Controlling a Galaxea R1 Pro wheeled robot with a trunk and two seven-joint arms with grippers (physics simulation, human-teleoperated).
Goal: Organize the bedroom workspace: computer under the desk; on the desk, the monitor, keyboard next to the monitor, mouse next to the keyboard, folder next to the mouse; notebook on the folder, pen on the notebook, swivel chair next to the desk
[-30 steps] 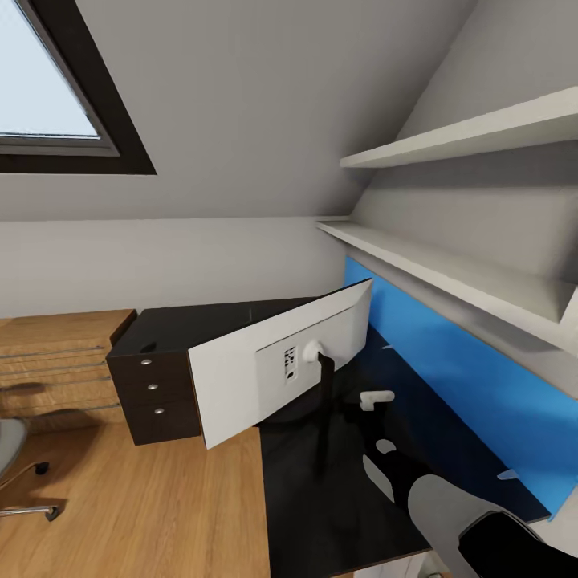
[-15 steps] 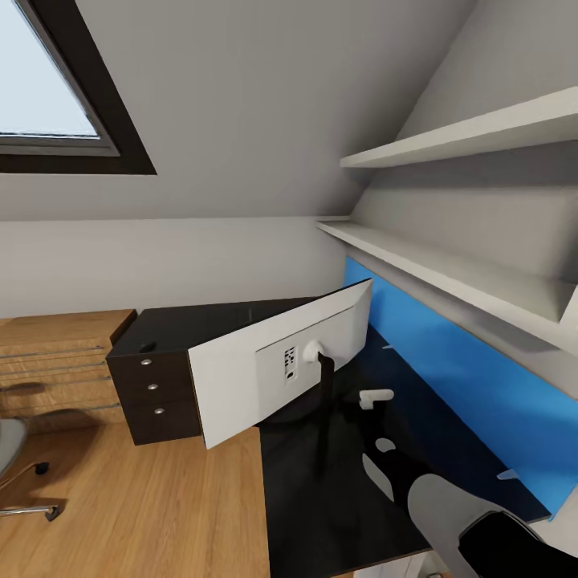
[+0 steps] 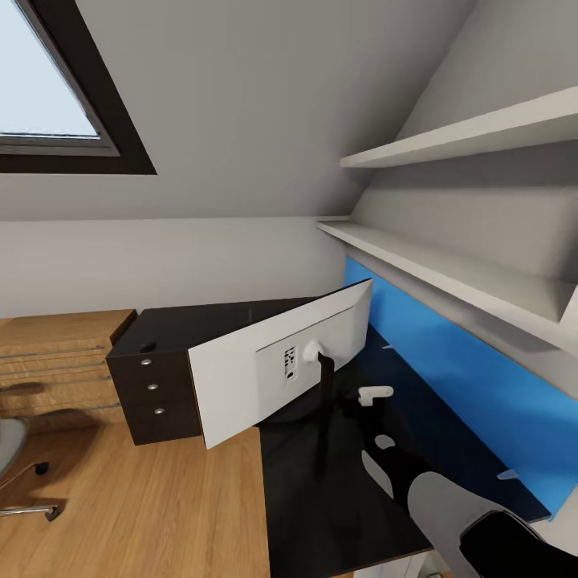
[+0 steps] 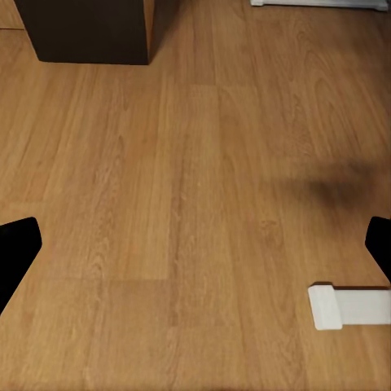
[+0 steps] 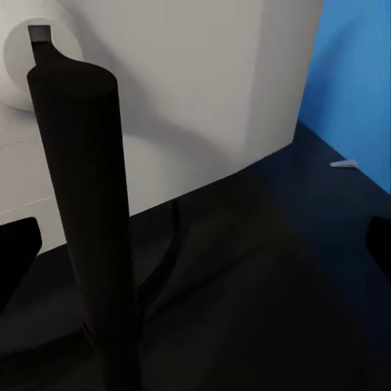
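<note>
Monitor (image 3: 281, 369) stands on the desk (image 3: 337, 498), white back toward me, its thin black stand (image 5: 85, 220) rising from a round base on the black top. It sits askew across the inner corner of the L rather than square to the blue wall panel (image 3: 474, 385) behind the desk. My guess: it is on the desk as the task asks, but facing wrong for anyone seated.

My right jaws (image 5: 195, 244) look straight at the stand from close by. Tips show dark at either edge of the wrist view, wide apart, nothing gripped between them. The stand shows between the tips, nearer the left one. I judge this a line-up for taking the post, since the post is the one slim part worth gripping; the wide panel offers no hold.

My left jaws (image 4: 195, 252) hang over the wood floor (image 4: 163, 204), also spread and empty, parked clear of the work. A small white piece (image 4: 346, 305) lies on the floor below; I cannot name it.

The drawer unit (image 3: 152, 389) with silver knobs closes the desk's far end. An edge of the swivel chair (image 3: 12, 457) shows, well apart from the desk.
</note>
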